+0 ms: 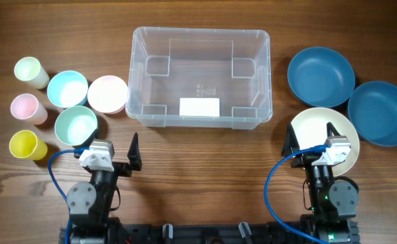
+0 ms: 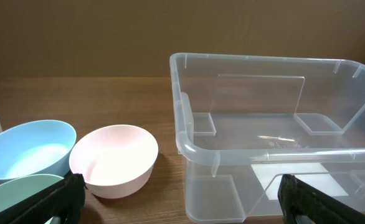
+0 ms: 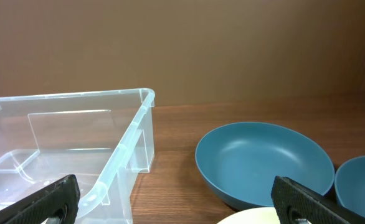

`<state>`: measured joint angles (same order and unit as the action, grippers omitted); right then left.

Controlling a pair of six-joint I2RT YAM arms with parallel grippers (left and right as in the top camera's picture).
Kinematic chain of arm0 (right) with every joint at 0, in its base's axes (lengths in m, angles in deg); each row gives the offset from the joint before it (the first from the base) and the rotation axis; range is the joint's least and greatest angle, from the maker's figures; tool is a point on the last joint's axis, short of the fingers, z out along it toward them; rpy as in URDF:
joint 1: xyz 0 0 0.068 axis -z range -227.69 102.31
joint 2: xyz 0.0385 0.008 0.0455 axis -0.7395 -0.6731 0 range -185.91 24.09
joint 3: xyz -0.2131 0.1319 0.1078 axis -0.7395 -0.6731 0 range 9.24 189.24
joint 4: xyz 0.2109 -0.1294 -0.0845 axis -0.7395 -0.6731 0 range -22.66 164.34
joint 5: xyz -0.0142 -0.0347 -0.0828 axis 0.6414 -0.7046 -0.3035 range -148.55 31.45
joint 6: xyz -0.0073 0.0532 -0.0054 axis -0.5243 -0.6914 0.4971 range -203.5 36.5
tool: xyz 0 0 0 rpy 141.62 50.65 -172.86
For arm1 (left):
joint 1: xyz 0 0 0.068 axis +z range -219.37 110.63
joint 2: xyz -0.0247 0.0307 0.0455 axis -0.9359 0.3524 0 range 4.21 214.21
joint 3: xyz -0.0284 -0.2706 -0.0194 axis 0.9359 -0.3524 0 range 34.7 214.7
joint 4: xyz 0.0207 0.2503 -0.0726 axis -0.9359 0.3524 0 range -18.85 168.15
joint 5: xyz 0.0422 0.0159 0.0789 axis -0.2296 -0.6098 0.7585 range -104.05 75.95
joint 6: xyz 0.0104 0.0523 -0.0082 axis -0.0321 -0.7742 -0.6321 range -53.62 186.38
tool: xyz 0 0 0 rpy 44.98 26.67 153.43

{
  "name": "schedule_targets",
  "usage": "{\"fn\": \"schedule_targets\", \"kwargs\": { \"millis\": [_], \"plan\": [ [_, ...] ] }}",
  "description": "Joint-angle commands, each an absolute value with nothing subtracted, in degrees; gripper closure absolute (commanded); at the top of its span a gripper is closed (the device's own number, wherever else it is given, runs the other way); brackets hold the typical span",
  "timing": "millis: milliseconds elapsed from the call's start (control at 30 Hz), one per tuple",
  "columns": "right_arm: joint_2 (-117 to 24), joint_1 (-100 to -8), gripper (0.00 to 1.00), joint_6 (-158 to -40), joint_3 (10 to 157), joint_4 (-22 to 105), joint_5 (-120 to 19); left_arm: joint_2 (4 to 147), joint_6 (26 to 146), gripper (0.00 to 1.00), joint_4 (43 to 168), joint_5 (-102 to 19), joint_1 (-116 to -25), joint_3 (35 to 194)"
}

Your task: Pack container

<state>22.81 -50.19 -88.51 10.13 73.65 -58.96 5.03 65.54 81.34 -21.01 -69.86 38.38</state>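
Left gripper (image 1: 108, 148) wide open, nothing held, parked near cups (image 1: 31, 71) and pastel bowls (image 1: 68, 88) staged on its side; container (image 1: 200, 74) sits centre, empty (reachable by both arms, I'd guess); right gripper (image 1: 311, 139) equally wide, empty, hovering over cream plate (image 1: 320, 118) beside two blue bowls (image 1: 320, 74).

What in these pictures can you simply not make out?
- Overhead: any print on the white label of the container is too small to read.
- Overhead: the right arm covers the near part of the cream plate.
- Left wrist: the green bowl is cut off by the bottom edge.
- Right wrist: the second blue bowl is cut off by the right edge.
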Motion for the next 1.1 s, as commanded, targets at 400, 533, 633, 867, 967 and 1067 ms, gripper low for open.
{"fn": "schedule_targets", "kwargs": {
  "millis": [400, 533, 633, 867, 967, 1067],
  "plan": [
    [22.4, -49.9, 0.0, -88.2, 9.9, 74.1, -58.2, 4.6, 64.7, 0.0, 81.0, -21.1, -70.2, 37.7],
    [22.4, -49.9, 0.0, -88.1, 9.9, 74.4, -58.3, 4.6, 64.7, 0.0, 81.0, -21.1, -70.2, 37.7],
    [22.4, -49.9, 0.0, -94.3, 9.9, 78.5, -55.9, 4.6, 64.7, 0.0, 81.0, -21.1, -70.2, 37.7],
    [22.4, -49.9, 0.0, -107.5, 10.0, 77.6, -56.1, 4.6, 64.7, 0.0, 81.0, -21.1, -70.2, 37.7],
    [22.4, -49.9, 0.01, -113.0, 11.8, 74.5, -56.1, 4.6, 64.7, 0.0, 81.0, -21.1, -70.2, 37.7],
    [22.0, -49.9, 0.01, -120.3, 20.8, 60.2, -60.7, 4.6, 64.7, 0.0, 81.0, -21.1, -70.2, 37.7]
  ]
}}
